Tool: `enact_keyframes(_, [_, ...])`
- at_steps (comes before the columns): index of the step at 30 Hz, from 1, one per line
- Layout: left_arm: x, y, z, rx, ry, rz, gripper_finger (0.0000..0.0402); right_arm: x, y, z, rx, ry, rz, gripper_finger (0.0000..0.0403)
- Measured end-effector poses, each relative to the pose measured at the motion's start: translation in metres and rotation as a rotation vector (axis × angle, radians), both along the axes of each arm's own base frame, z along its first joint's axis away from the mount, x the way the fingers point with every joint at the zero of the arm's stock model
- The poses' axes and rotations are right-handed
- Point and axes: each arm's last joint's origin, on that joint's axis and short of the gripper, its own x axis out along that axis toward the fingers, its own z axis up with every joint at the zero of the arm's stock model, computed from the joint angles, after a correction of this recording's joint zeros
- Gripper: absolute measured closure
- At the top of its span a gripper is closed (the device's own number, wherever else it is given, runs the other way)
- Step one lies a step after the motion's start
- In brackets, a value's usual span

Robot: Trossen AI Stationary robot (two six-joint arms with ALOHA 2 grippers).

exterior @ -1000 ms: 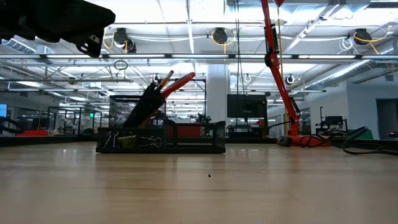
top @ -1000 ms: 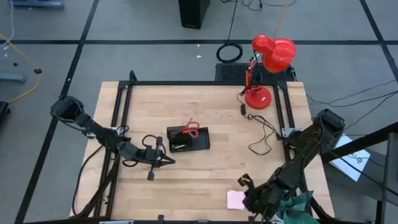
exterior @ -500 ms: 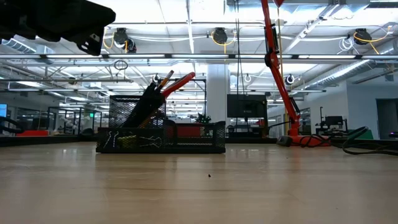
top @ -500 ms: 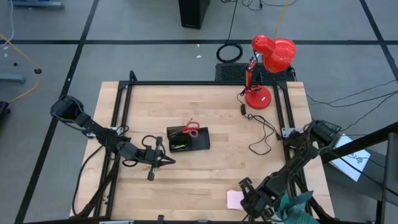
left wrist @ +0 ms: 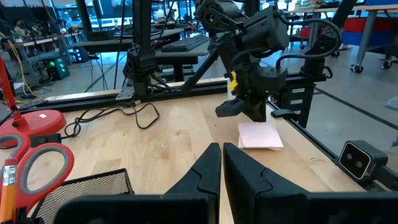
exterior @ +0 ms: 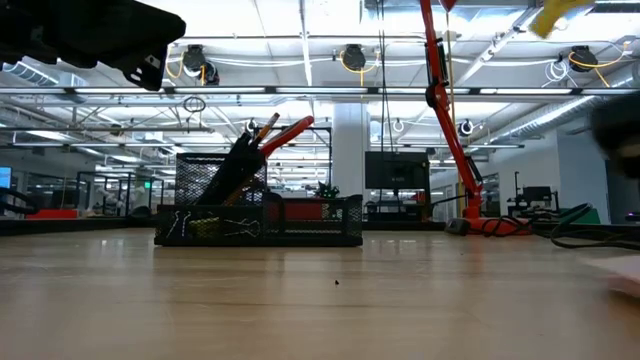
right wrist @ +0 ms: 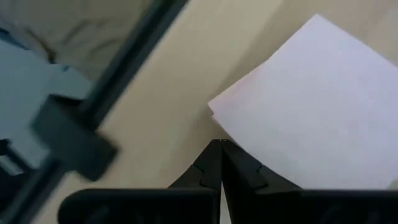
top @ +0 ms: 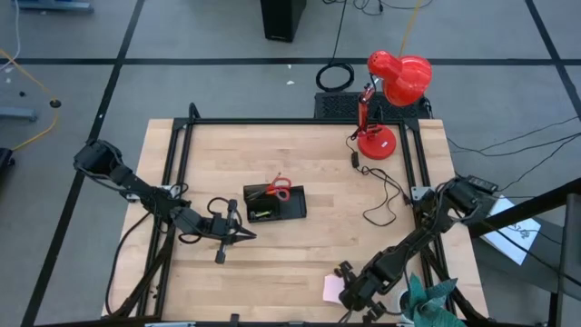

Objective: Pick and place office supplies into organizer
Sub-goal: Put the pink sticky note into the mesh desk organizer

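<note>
1. The right gripper (left wrist: 244, 111) has its fingers pressed together on nothing, tips at the near corner of the pale pink note pad (top: 333, 287), which lies flat at the table's near-right edge.
2. The left gripper (top: 221, 243) waits near the table's left side, just near-left of the organizer (top: 275, 205), jaws almost closed and empty.
3. The organizer sits mid-table holding the red-handled scissors (top: 278, 189), an orange pencil (left wrist: 9, 186), dark pens and binder clips (exterior: 228, 227).
4. Judging by this, only the pad remains to be placed.
5. No readable writing or brand shows anywhere.
</note>
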Motion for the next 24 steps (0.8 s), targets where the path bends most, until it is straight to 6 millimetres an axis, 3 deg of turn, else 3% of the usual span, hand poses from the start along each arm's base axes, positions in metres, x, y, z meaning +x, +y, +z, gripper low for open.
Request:
enact_keyframes(12, [-0.001, -0.001, -0.001, -0.036, 0.016, -0.002, 0.0376, 0.03, -0.043, -0.012, -0.006, -0.153, -0.03, 0.0403])
enact_keyframes(17, [0.004, -0.012, -0.007, 0.013, 0.146, 0.02, 0.0376, 0.036, -0.06, -0.021, 0.019, -0.226, -0.059, 0.0403])
enact_keyframes(24, [0.046, -0.052, -0.006, 0.084, 0.333, -0.021, 0.0376, 0.048, -0.079, -0.023, -0.001, -0.33, -0.094, 0.0403])
